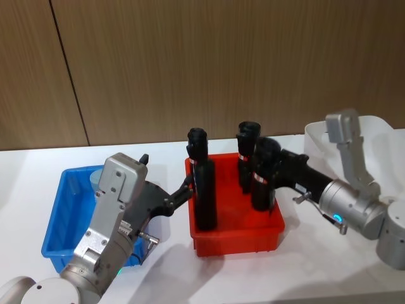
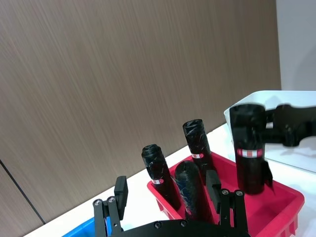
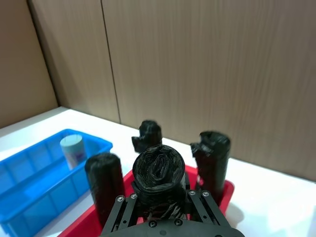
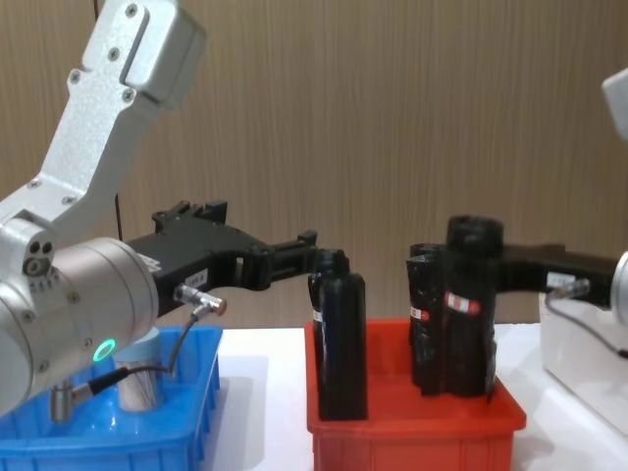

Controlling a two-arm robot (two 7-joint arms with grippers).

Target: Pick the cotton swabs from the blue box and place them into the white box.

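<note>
Right gripper (image 1: 269, 166) is clamped on a black roll (image 1: 262, 174) in the red bin (image 1: 237, 237); left gripper (image 1: 188, 187) open beside it. Swab jar (image 1: 98, 179) sits in blue box (image 1: 60, 221). Pick not begun; next, left gripper must drop onto jar, then reach white box (image 1: 380, 130).

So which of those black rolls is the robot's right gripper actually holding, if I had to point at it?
Start at the red plastic bin in the middle of the white table, between the bright blue plastic bin and the white plastic bin. Go to its side nearest the white bin. The tall black roll with a red-white label is the one clamped in the right gripper; the other rolls stand free.
</note>
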